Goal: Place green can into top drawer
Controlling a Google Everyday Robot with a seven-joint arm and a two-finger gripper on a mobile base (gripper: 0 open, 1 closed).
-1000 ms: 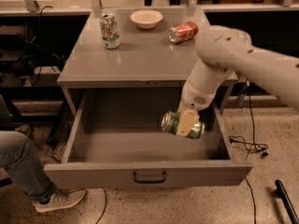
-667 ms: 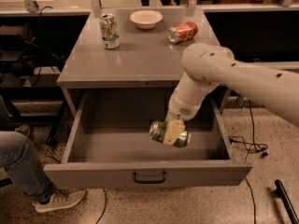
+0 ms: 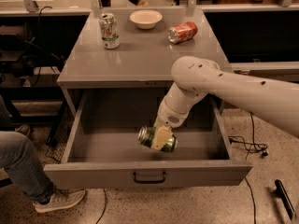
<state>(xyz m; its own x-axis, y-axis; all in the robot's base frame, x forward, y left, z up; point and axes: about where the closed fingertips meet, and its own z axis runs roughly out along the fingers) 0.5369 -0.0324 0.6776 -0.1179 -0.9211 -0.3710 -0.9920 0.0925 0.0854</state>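
Note:
The top drawer (image 3: 149, 172) is pulled open, a wide shallow grey drawer with a small dark handle at the centre of its front panel. My gripper (image 3: 159, 138) is opening around the green can (image 3: 150, 136). The can is dark green and shiny, lies on its side at my fingers inside the drawer near its front. My white arm reaches down into the drawer from the right.
On the cabinet top (image 3: 140, 55) stand a white can with green markings (image 3: 109, 30), a white bowl (image 3: 145, 18) and an orange-red can lying on its side (image 3: 182, 32). A person's leg and shoe (image 3: 32, 181) are at the lower left. Cables lie on the floor at right.
My gripper has carried the green can leftward and toward the drawer's front, from the right side of the drawer to near its middle.

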